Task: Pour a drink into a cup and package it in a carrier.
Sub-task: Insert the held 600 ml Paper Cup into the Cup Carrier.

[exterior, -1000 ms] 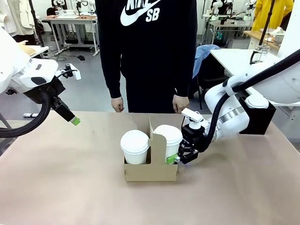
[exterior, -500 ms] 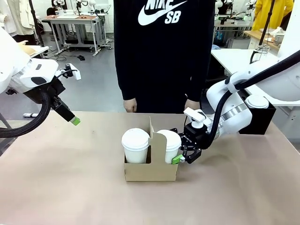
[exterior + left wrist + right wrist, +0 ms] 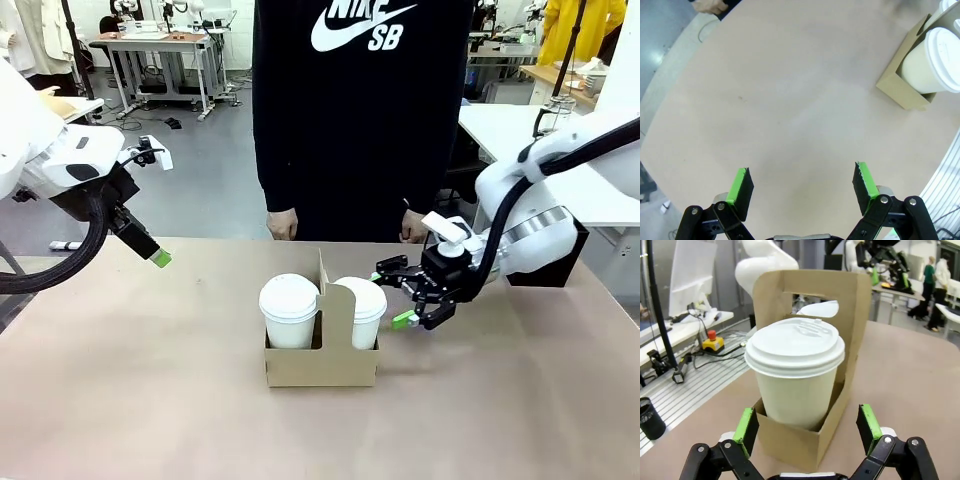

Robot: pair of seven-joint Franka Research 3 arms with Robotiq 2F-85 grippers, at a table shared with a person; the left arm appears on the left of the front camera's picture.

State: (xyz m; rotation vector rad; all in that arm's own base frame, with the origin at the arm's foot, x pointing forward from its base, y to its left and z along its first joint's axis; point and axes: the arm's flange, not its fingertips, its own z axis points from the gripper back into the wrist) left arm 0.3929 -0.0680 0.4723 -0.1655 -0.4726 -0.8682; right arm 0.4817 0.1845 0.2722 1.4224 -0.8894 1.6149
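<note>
At the centre of the front view I saw the brown cardboard carrier (image 3: 322,362) standing on the table (image 3: 150,400), with a white lidded cup (image 3: 360,312) seated in its right pocket and a second white lidded cup (image 3: 289,311) in its left pocket. The tall handle panel rose between them, with a cut-out opening near its top. In the right wrist view the carrier (image 3: 810,440) sat just ahead of my fingers, the nearer cup (image 3: 796,375) plain and tapered, its lid embossed.

My right gripper (image 3: 400,298) was spread open just to the right of the carrier, touching nothing. My left gripper (image 3: 802,186) hung at the middle left of the front view, above the table; its wrist view showed its green pads wide apart over bare table.

I could not see any drink, since the lids covered both cups. The handle panel hid most of the far cup in the right wrist view.

The table was covered in plain tan paper. A person in a black sweatshirt (image 3: 360,110) stood at its far side, hands hanging at the table's far edge, with workbenches behind.
</note>
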